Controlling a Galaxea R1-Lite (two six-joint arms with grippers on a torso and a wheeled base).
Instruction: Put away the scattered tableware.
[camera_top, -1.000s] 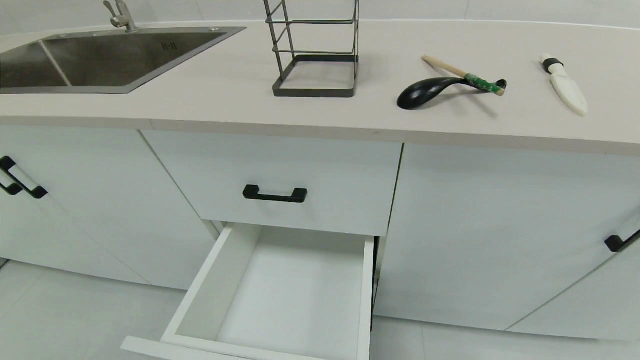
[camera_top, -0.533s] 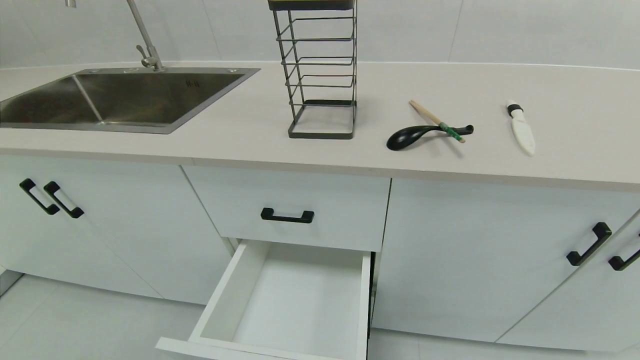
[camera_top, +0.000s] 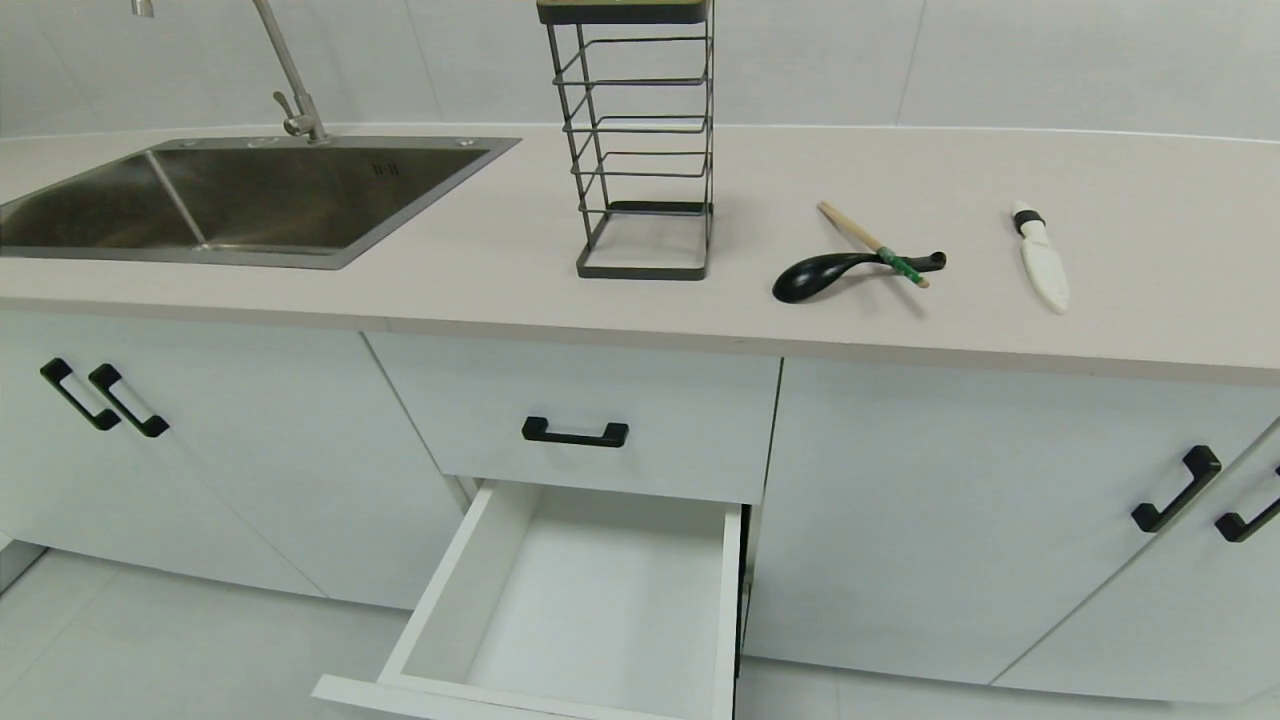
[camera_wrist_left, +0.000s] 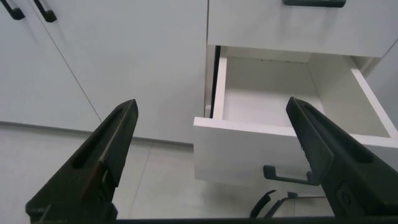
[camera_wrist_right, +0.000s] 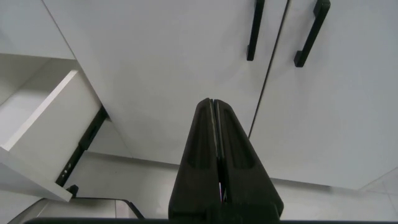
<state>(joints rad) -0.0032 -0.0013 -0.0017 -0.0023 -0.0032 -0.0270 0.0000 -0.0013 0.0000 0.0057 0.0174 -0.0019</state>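
Observation:
On the pale countertop (camera_top: 480, 270) lie a black spoon (camera_top: 815, 275), a wooden chopstick with a green band (camera_top: 872, 243) resting across the spoon's handle, and a white knife with a black collar (camera_top: 1040, 260) to their right. Below the counter a white lower drawer (camera_top: 580, 600) stands pulled out with nothing inside; it also appears in the left wrist view (camera_wrist_left: 292, 106). My left gripper (camera_wrist_left: 211, 112) is open, low down in front of the drawer. My right gripper (camera_wrist_right: 216, 112) is shut on nothing, facing the cabinet doors (camera_wrist_right: 186, 56) to the right of the drawer.
A black wire rack (camera_top: 640, 150) stands on the counter left of the spoon. A steel sink (camera_top: 240, 195) with a tap (camera_top: 290, 80) is at the far left. A shut upper drawer with a black handle (camera_top: 575, 433) sits above the pulled-out one. Cabinet doors flank both sides.
The head camera has pulled back and risen, so the whole picture shifted; more of the counter, rack and cabinets shows. The tableware and drawer have not moved.

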